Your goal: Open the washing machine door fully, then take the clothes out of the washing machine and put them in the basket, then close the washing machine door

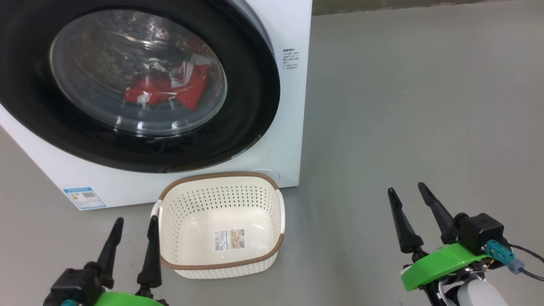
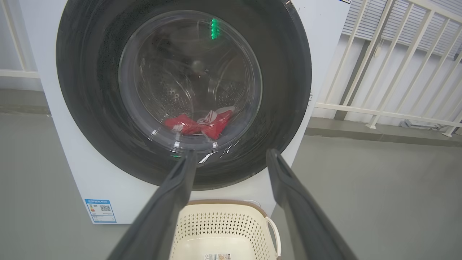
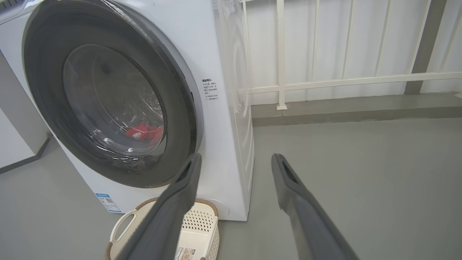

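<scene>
The left end effector (image 1: pixel 137 219) is released, holding nothing, just beside the basket (image 1: pixel 212 175) on the floor (image 1: pixel 403 106); the right end effector (image 1: pixel 405 187) likewise, well apart; the basket stands before the washing machine (image 1: pixel 293 25); the washing machine door (image 1: pixel 250 97) is closed; the clothes (image 1: pixel 170 87) lie behind its glass.

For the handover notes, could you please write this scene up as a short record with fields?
door: washing machine door looks shut against the washing machine
load: red and white clothes lie in the drum, seen through the glass
basket: basket empty, on the floor in front of the machine, below the door
left arm: left gripper open, holding nothing, beside the basket's left side
right arm: right gripper open, holding nothing, over bare floor to the right
stage: door not yet opened
</scene>
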{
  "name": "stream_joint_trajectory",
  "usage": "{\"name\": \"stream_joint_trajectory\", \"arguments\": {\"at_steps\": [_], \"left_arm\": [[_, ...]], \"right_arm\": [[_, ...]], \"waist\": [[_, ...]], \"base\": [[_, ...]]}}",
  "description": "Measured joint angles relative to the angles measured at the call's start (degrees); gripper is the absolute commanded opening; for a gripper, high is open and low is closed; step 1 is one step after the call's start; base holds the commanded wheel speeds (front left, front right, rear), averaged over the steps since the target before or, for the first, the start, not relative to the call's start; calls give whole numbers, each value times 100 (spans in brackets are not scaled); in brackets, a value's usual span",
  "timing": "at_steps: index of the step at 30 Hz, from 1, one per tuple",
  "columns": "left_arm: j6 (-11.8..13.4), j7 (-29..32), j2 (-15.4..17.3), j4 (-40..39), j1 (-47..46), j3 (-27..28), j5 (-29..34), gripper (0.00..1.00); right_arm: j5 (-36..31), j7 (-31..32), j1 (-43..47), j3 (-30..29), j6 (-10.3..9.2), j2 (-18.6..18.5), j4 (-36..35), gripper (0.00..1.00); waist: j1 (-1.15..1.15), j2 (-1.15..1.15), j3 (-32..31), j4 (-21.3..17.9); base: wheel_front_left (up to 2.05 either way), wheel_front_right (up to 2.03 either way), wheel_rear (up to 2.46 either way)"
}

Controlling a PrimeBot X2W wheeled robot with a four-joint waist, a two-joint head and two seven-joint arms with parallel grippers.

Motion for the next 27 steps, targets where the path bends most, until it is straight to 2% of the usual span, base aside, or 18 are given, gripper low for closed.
{"name": "stream_joint_trajectory", "arguments": {"at_steps": [18,22,23,24,26,27], "left_arm": [[9,-311,9,-218,-127,45,1278,100],[16,-313,9,-255,-141,40,1380,100],[16,-313,9,-258,-141,37,1380,100],[19,-313,9,-263,-141,34,1380,100],[51,-313,9,-285,-141,24,1381,100],[51,-313,9,-291,-141,16,1380,100]], "right_arm": [[-1270,-304,-124,157,0,-37,-116,100],[-1401,-323,-146,165,0,-45,-147,100],[-1414,-328,-155,165,0,-46,-154,77],[-1417,-328,-175,165,0,-46,-157,50],[-1417,-328,-228,164,0,-49,-168,21],[-1416,-328,-242,165,0,-49,-168,0]], "waist": [[0,0,147,-1],[0,0,199,2],[0,0,215,4],[0,0,231,5],[0,0,263,13],[0,0,278,19]], "base": [[0,0,0],[0,0,0],[0,0,0],[0,0,0],[0,0,0],[0,0,0]]}}
